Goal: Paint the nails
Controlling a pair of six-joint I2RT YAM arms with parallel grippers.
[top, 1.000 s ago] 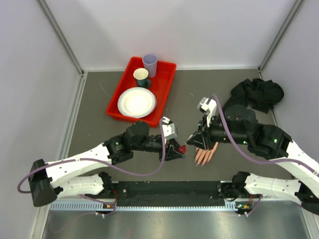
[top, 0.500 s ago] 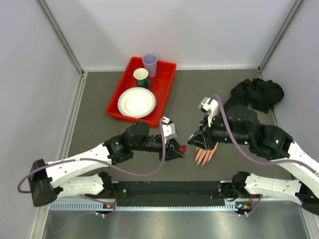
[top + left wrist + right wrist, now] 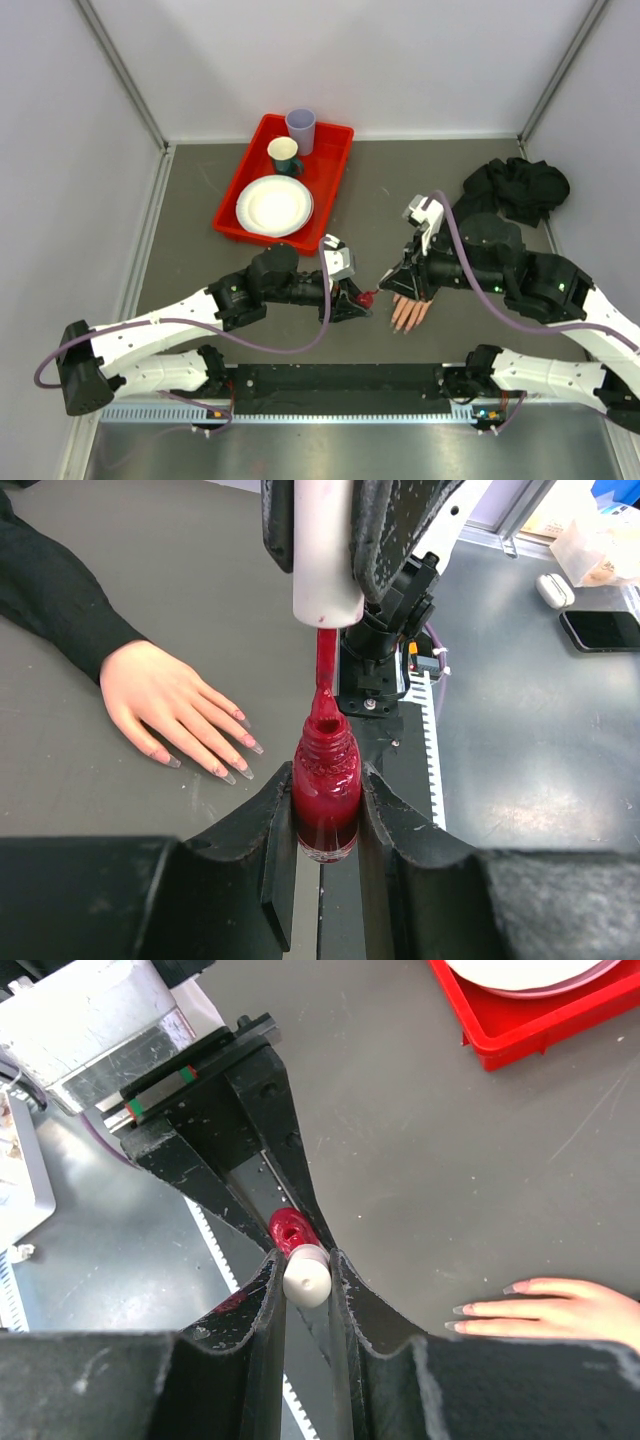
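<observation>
Grey bench [image 3: 200,220], white walls. Nearest, the left claw [image 3: 325,810] pinches a small glass bottle of red polish [image 3: 325,790]. Just above, the right claw [image 3: 307,1275] grips the white brush cap [image 3: 306,1278], bristles at the neck. Beyond, the mannequin hand's pale pink nails [image 3: 235,755] wait unpainted. Risk: an overloaded brush dripping onto the bench, or snagging the neck.

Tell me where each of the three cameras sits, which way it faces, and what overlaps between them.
Top external: above and behind the arms, looking down at the table; both arms and bases show.
Left wrist: behind the left claw, which grips the polish bottle; the mannequin hand lies to the left.
Right wrist: behind the right claw, looking down at the white cap it grips above the bottle; its black fingers show.
Shared: both wrist views show bottle, cap and mannequin hand.
</observation>
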